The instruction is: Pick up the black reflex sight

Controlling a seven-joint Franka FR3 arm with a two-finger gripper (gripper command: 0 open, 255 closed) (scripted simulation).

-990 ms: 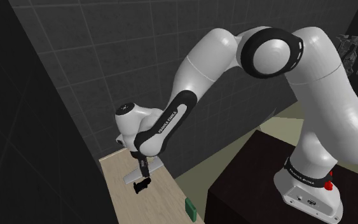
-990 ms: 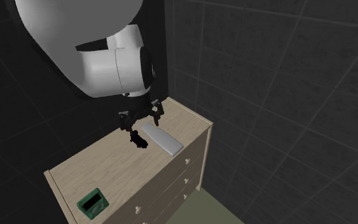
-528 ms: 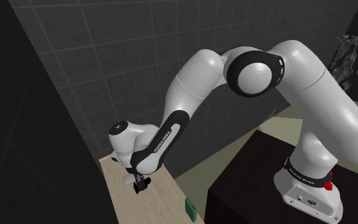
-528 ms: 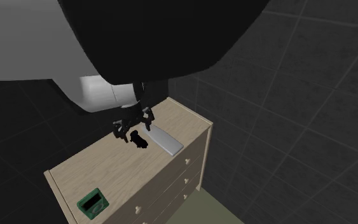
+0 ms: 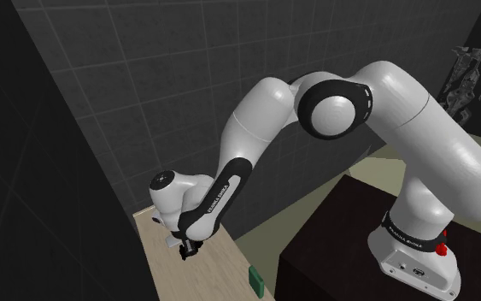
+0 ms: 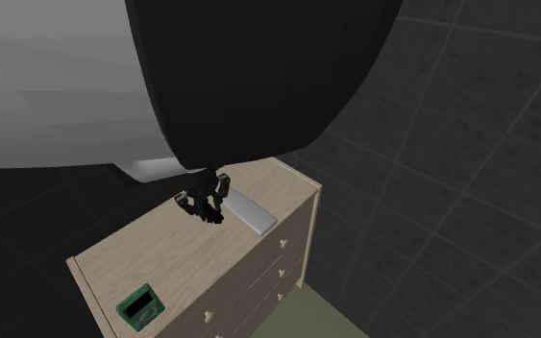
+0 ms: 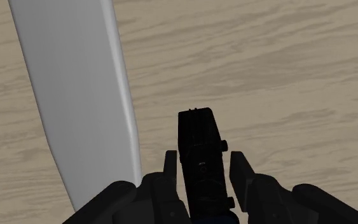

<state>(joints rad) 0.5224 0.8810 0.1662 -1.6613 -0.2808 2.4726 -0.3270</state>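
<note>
In the shoulder view the arm has sunk over the last second, its elbow folding lower, so that the gripper point(image 5: 187, 250) now sits right down at the pale wooden dresser point(image 5: 163, 275), where a second ago it hung clearly above it with the sight showing beneath. In the second exterior view the same descent shows: the gripper point(image 6: 206, 202) has dropped onto the black reflex sight point(image 6: 214, 218), which has not shifted and lies just beside the flat grey slab point(image 6: 251, 212), on the slab's side toward the small green box point(image 6: 139, 306) far along the top. In the wrist view the reflex sight point(image 7: 199, 149) lies lengthwise between the two fingers point(image 7: 240, 170), just beside the grey slab's long edge point(image 7: 75, 95). The fingers stand apart, one on each flank of the sight, with a sliver of wood visible on one side, so nothing is clamped yet. The approach looks finished; the task now seems to call for closing on the sight and lifting.
</note>
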